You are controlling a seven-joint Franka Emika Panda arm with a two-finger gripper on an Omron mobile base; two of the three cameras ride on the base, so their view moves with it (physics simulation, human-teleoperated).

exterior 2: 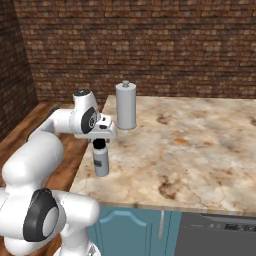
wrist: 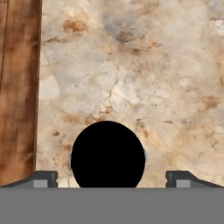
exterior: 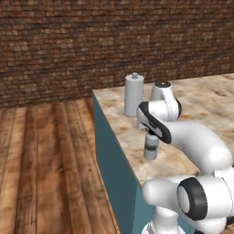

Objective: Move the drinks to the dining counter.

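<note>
Bottle (exterior: 151,147) in the left base view stands on the marble table (exterior: 205,103) near its front edge, at 5 o'clock from the tall grey canister (exterior: 133,95); its dark green label carries no readable writing. Right base view: the claw (exterior 2: 100,145) sits directly over the bottle's black cap. Hand view: the cap (wrist: 107,154) lies between the fingertips (wrist: 43,178), which are spread wide and apart from it.
</note>
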